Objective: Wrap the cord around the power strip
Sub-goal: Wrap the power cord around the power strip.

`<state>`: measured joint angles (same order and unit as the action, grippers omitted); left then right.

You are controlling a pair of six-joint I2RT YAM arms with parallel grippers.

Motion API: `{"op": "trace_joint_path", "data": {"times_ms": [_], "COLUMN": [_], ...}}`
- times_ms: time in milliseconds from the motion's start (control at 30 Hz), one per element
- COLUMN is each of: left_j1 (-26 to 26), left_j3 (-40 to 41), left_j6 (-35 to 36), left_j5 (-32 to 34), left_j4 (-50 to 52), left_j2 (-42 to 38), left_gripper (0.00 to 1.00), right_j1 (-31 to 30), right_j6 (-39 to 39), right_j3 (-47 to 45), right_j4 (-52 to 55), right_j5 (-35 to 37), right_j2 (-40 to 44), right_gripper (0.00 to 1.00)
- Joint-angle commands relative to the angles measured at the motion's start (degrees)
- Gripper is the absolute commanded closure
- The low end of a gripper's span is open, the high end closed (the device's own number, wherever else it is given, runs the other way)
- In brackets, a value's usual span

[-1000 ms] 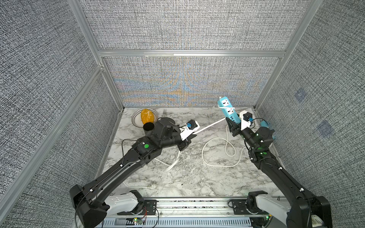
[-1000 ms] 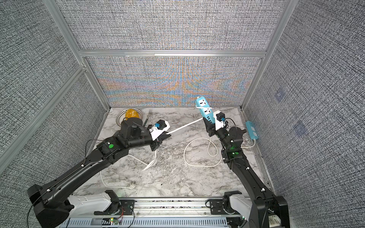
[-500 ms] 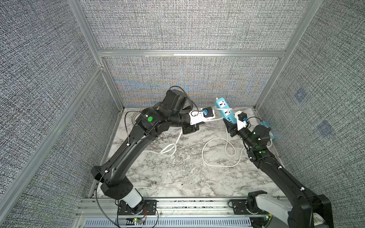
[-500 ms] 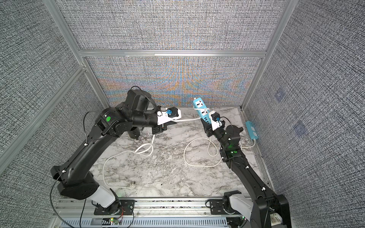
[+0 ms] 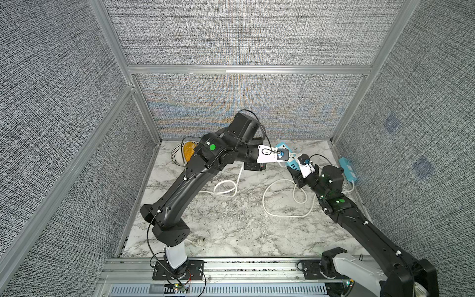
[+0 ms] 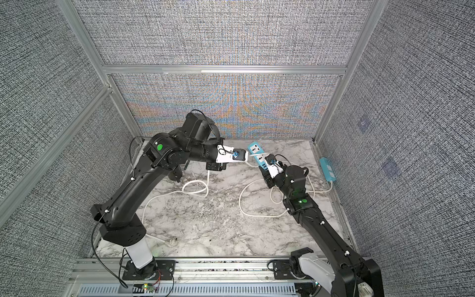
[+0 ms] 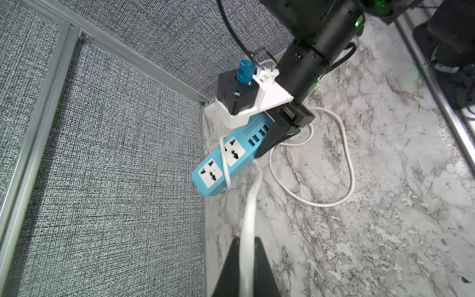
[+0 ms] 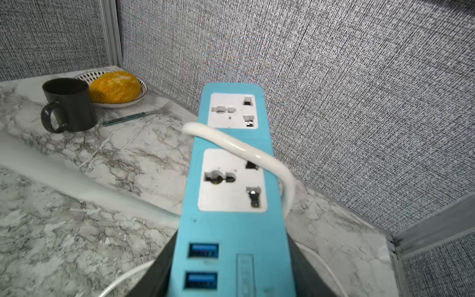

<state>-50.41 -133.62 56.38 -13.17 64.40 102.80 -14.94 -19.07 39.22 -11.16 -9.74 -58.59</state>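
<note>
The blue power strip [image 5: 290, 161] [image 6: 257, 154] is held off the table at the back right, tilted up. My right gripper [image 8: 231, 240] [image 5: 295, 171] is shut on its USB end. The white cord [image 8: 239, 146] crosses the strip's face [image 7: 231, 159] between the two sockets in one turn. From there the cord [image 7: 248, 205] runs into my left gripper [image 7: 246, 241], which is shut on it just left of the strip. More of the cord [image 5: 282, 213] [image 6: 195, 190] lies in loops on the marble table. Its plug [image 5: 199, 241] [image 6: 172, 241] rests near the front edge.
A black mug [image 8: 69, 102], a patterned plate [image 5: 177, 154] with an orange bun [image 8: 115, 87] and a fork [image 8: 138, 115] sit at the back left. A second blue strip [image 5: 348, 168] [image 6: 327, 168] lies along the right wall. Fabric walls close in three sides.
My left arm rose a little higher and swung right with the cord, up to the strip. The strip in my right gripper came slightly lower and left.
</note>
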Motion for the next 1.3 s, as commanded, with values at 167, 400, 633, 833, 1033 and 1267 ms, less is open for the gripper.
{"op": "trace_joint_path", "data": {"times_ms": [167,400,633,833,1033,1267], "left_j1": [0.31,1.0,2.32,2.86,2.86,2.82], "left_j3": [1.83,2.21,3.99,4.43,4.31,4.32], "left_j6": [2.3,1.45,0.79,0.97,0.2,1.44], "left_j5": [0.17,0.42,-0.93,-2.05,-5.46,-4.24], "left_j4": [-7.53,-7.63,-8.72,-8.3,-7.71,-7.19], "left_j2": [-1.38,-1.73,-2.08,-1.47,-1.47,-0.41], "left_gripper": [1.0,1.0,1.0,1.0,1.0,1.0], "right_j1": [-0.09,-0.1,-0.39,-0.75,-1.41,-3.32], "right_j6": [-2.03,-1.48,-1.72,-1.87,-1.95,-4.36], "right_j3": [0.54,1.35,2.25,2.44,2.48,2.39], "right_j4": [7.28,8.62,11.72,13.69,14.54,16.2], "right_j5": [-2.41,-5.94,-10.83,-13.28,-15.96,-22.32], "right_j2": [1.55,2.54,3.27,3.91,3.14,2.1], "right_gripper": [1.0,1.0,1.0,1.0,1.0,1.0]}}
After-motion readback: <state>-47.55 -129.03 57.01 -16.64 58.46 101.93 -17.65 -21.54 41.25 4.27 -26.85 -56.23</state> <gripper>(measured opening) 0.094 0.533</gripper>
